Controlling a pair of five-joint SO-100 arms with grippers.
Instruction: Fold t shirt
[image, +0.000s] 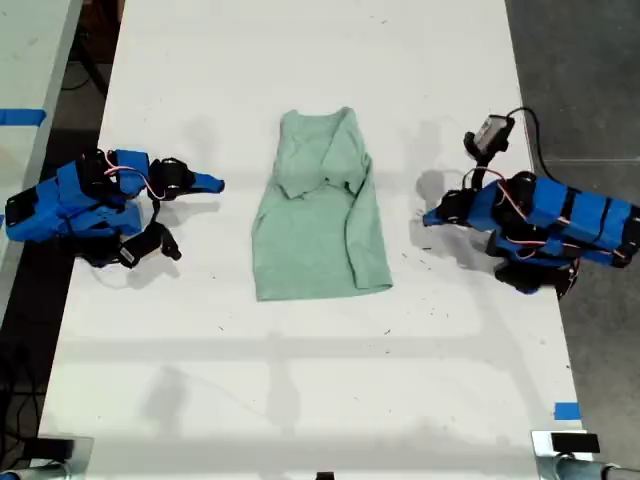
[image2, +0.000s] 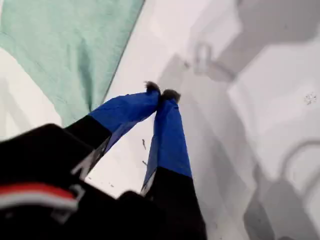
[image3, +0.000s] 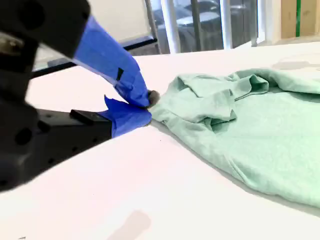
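**Inspector:** State of the tools?

**Operator:** My first gripper (image: 428, 217) (image2: 161, 92) has its two blue-taped fingers (image2: 169, 137) pressed together at the tips, with nothing between them. It sits over bare table at the exterior view's right and points toward the t shirt (image: 315, 235) without touching it. My second gripper (image: 215, 184) (image3: 146, 107) is also closed and empty. It lies low over the table at the exterior view's left. In its own wrist view the tip appears to sit at the cloth's edge, but the exterior view shows a gap of bare table between them.

**Inspector:** And the garment?

**Operator:** The t shirt (image2: 65, 45) (image3: 250, 125) lies flat at mid-table between the two arms. Its sleeves are folded inward over the chest, and one long side is turned in along the exterior view's right.

**Inspector:** Surface and surroundings?

**Operator:** The table (image: 300, 380) is white, with small dark specks near my first gripper. A strip of blue tape (image: 566, 410) is at its edge, at the exterior view's lower right. Grey floor (image: 590, 60) lies beyond that side. The second wrist view shows window frames (image3: 200, 25) behind the table.
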